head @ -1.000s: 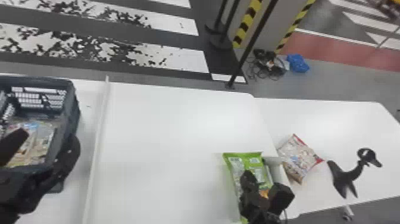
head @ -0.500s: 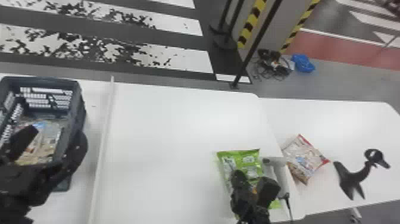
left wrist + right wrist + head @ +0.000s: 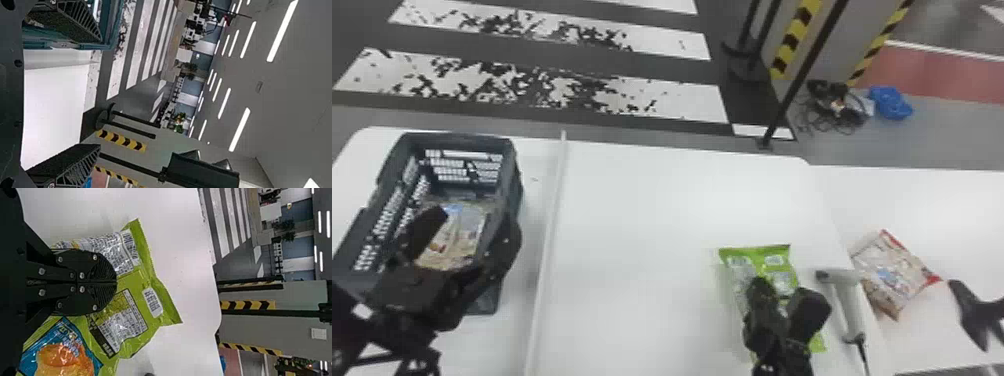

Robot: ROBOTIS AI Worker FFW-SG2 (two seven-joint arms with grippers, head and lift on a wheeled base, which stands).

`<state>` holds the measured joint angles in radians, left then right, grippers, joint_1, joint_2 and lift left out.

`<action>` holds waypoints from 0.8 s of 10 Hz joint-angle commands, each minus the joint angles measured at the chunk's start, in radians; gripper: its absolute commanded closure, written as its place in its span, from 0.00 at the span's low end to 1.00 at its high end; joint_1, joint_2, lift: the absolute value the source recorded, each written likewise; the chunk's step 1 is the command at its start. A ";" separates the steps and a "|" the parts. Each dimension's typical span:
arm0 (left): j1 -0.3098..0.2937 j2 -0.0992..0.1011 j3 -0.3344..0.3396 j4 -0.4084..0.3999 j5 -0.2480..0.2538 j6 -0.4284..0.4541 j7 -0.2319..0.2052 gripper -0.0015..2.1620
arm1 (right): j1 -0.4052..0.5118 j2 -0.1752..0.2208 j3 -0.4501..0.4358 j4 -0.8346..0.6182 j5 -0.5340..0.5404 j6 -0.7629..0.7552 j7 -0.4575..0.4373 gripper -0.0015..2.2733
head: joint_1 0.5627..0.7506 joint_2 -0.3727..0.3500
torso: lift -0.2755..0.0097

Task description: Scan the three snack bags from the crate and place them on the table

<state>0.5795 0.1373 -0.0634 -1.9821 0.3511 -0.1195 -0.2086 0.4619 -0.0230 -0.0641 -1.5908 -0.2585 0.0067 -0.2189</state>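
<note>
One green snack bag (image 3: 777,265), gripped by the robot's right claw (image 3: 116,282), lies on the white table (image 3: 642,225) just left of a handheld scanner (image 3: 847,300). The claw's two fingers are pressed together on the bag's wrapping; the bag's long axis runs roughly near to far, its far end leaning left and reaching beyond the fingertips. The right arm is plainly the nearer one for this bag, and the next move likely turns on the scanner, close on the bag's right side, which a low sweep that way could knock. To the right of the scanner, a red-edged snack bag (image 3: 894,275) rests on the table beside a dark stand (image 3: 977,310), probably the side where the green one is due. At left, the left claw (image 3: 101,94), its fingers spread wide and empty, hangs over the near part of the dark crate (image 3: 513,165), where a pale snack bag (image 3: 454,240) lies below; whether others are under it cannot be told. A thin white strip (image 3: 547,225) runs near to far between crate and green bag. Beyond the table, painted white stripes (image 3: 652,100) cross the floor, with a yellow-and-black banded pillar (image 3: 794,40) and a blue bundle (image 3: 889,102) at far right
</note>
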 commanded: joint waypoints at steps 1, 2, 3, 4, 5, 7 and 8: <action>0.003 -0.001 -0.003 -0.014 0.000 0.002 0.000 0.00 | 0.060 0.000 -0.002 -0.138 -0.001 -0.001 -0.010 0.89 | 0.70 0.23 | 0.84; 0.003 -0.002 -0.009 -0.018 -0.001 0.002 0.000 0.00 | 0.086 0.000 -0.010 -0.209 -0.001 0.008 -0.017 0.89 | 0.70 0.23 | 0.84; 0.003 -0.002 -0.010 -0.021 -0.001 0.002 0.000 0.00 | 0.087 -0.002 -0.033 -0.236 0.002 0.048 -0.019 0.88 | 0.70 0.22 | 0.84; 0.003 -0.002 -0.010 -0.021 -0.001 -0.001 0.000 0.00 | 0.073 -0.005 -0.079 -0.236 -0.005 0.109 -0.011 0.72 | 0.70 0.20 | 0.84; 0.006 -0.001 -0.007 -0.020 -0.001 -0.010 0.002 0.00 | 0.069 -0.006 -0.131 -0.222 -0.005 0.109 0.018 0.17 | 0.70 0.17 | 0.84; 0.008 0.001 -0.007 -0.024 -0.011 -0.016 0.017 0.00 | 0.075 -0.008 -0.247 -0.166 0.004 0.072 0.145 0.00 | 0.70 0.11 | 0.84; 0.011 0.001 -0.010 -0.029 -0.017 -0.019 0.023 0.00 | 0.073 -0.022 -0.299 -0.120 0.007 0.033 0.197 0.01 | 0.70 0.09 | 0.84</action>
<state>0.5892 0.1371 -0.0725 -2.0088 0.3375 -0.1370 -0.1852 0.5353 -0.0377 -0.3357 -1.7345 -0.2524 0.0586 -0.0195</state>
